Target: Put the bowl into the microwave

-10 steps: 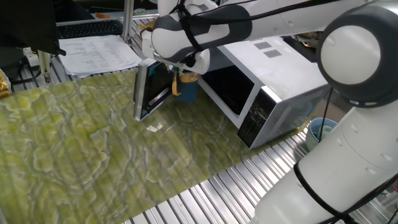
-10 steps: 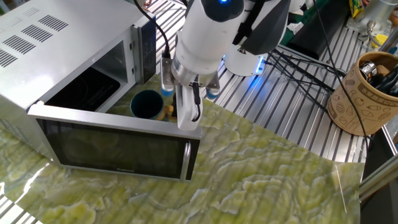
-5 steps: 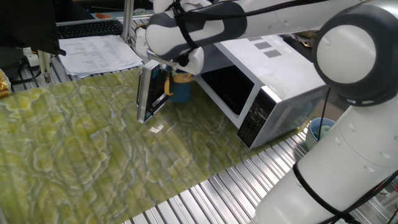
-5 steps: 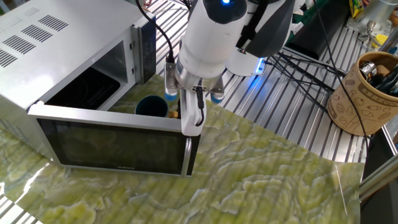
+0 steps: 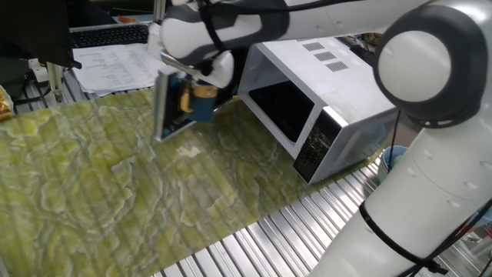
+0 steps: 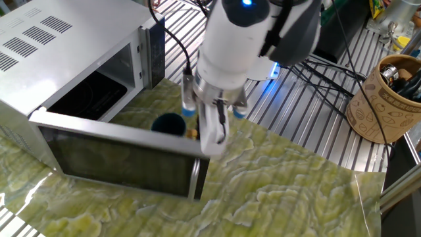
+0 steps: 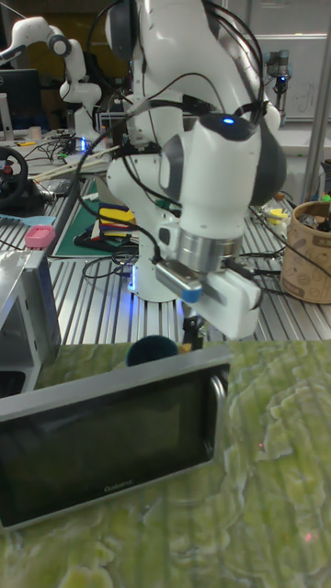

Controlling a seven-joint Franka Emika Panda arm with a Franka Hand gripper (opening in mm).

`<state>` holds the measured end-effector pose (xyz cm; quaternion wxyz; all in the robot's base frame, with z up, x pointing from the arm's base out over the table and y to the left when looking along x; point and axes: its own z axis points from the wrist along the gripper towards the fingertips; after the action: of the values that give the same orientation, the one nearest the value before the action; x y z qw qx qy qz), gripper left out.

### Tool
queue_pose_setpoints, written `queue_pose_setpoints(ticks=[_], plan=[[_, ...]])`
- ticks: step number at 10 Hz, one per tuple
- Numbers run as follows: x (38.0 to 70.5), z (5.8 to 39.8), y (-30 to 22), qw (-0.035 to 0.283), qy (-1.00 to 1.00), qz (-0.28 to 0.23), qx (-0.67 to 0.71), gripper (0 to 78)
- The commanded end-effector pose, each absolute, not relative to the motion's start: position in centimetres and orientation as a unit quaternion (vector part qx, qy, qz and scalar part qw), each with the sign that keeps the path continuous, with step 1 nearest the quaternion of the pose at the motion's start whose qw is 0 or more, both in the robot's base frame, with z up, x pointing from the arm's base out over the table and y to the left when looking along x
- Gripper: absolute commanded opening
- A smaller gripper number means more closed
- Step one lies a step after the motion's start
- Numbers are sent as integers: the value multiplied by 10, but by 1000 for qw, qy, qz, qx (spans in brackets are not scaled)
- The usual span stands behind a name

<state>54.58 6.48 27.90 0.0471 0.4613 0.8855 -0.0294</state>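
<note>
One microwave (image 6: 72, 79), one bowl (image 6: 168, 124), at least two robot arms (image 6: 243, 39), one tan patterned container (image 6: 385, 99), one keyboard (image 5: 108, 35).

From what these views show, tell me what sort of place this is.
Probably a robotics lab, not a kitchen: the microwave sits on a slatted metal workbench, a second robot arm stands behind, and cables trail across the bench.

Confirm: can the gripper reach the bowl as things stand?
Yes, it already holds it. The bowl is held open-topped just behind the microwave door, by the gripper at the door's free edge. From the front the door partly blocks it.
</note>
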Motion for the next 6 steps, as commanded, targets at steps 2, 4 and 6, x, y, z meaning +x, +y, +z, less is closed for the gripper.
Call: queue_pose_setpoints(ticks=[2, 4, 6], plan=[[567, 285, 103, 54, 867, -13, 496, 28], [565, 278, 100, 56, 868, -21, 492, 28], [563, 269, 91, 57, 873, -21, 484, 28]])
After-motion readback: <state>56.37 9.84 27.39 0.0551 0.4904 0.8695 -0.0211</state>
